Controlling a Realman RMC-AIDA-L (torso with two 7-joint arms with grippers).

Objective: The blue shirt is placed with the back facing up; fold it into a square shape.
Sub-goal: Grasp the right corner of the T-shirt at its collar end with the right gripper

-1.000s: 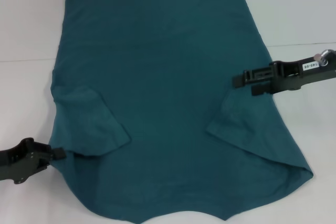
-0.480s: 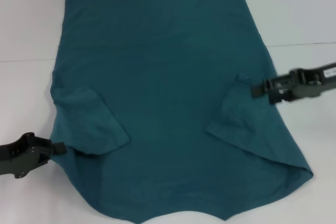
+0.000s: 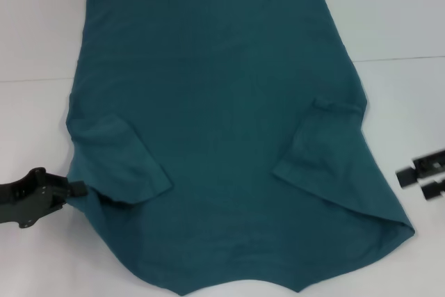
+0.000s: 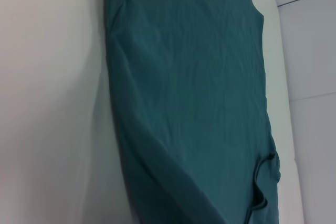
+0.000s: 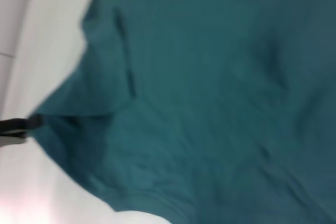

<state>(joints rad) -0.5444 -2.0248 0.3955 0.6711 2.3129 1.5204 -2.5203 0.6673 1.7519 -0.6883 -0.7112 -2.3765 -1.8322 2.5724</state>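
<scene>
One blue shirt, two pincers: left pincer, right pincer.

Bare table flanks the blue shirt; left hand crowds its edge.

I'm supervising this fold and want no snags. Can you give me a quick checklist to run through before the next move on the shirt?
1. Blue shirt lies plain side up on the table: ok.
2. Both sleeves folded inward onto the body, left sleeve and right sleeve: ok.
3. Left gripper at the shirt's left edge beside the folded sleeve: ok; whether it holds cloth: yes.
4. Right gripper clear of the shirt, over bare table: ok, fingers apart.
5. Bottom hem straight and flat: ok, it lies at the far side from the robot.
</scene>
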